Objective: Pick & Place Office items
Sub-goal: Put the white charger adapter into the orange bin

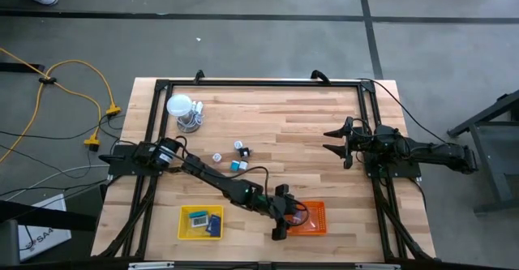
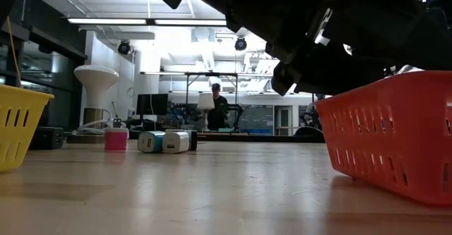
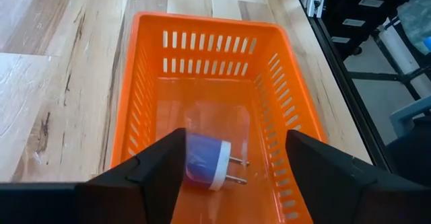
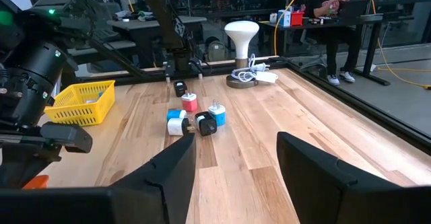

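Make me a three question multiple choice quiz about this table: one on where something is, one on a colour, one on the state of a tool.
1. Where does the blue and white plug adapter lie?
A. in the orange tray
B. in the yellow tray
C. beside the white globe lamp

2. What colour is the tray under the left tool?
A. yellow
B. orange
C. green

3. How do the left tool's fingers stand?
A. shut on the adapter
B. open, apart above the adapter
C. shut on the tray's rim

Answers:
1 A, the left wrist view shows it on that tray's floor.
2 B, the high view shows the tool over it.
3 B, both fingers stand wide with the adapter lying between and below them.
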Controlling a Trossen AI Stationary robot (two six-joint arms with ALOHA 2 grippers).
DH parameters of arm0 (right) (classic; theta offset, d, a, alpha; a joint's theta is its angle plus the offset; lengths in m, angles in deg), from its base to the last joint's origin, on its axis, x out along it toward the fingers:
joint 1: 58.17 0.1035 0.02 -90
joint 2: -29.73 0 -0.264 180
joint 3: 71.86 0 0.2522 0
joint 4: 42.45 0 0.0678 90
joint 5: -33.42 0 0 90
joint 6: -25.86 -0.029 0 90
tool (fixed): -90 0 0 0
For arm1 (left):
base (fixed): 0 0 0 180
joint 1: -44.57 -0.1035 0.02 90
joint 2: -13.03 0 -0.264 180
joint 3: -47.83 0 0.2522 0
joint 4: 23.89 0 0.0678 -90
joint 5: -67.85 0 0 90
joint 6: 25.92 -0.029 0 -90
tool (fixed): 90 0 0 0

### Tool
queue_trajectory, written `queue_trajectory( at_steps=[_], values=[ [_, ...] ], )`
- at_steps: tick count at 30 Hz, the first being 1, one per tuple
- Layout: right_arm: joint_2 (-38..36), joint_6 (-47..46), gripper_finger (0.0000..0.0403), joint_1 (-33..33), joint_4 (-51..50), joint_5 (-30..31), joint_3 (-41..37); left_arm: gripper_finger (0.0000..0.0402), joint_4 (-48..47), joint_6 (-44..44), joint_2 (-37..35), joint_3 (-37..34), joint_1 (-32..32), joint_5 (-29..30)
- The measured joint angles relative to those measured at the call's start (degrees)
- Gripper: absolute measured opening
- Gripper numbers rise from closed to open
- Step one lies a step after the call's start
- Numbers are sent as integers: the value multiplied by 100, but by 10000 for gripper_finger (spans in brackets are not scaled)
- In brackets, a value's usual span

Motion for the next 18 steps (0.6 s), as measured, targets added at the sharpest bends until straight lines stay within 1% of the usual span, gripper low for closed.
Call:
queue_trajectory(
  at_steps=[4, 18],
  values=[
    [-1, 0, 195, 0, 1, 0, 1, 255, 1, -2, 0, 0, -2, 0],
    [-2, 0, 195, 0, 0, 0, 0, 256, 4, -2, 0, 0, -2, 0]
  ],
)
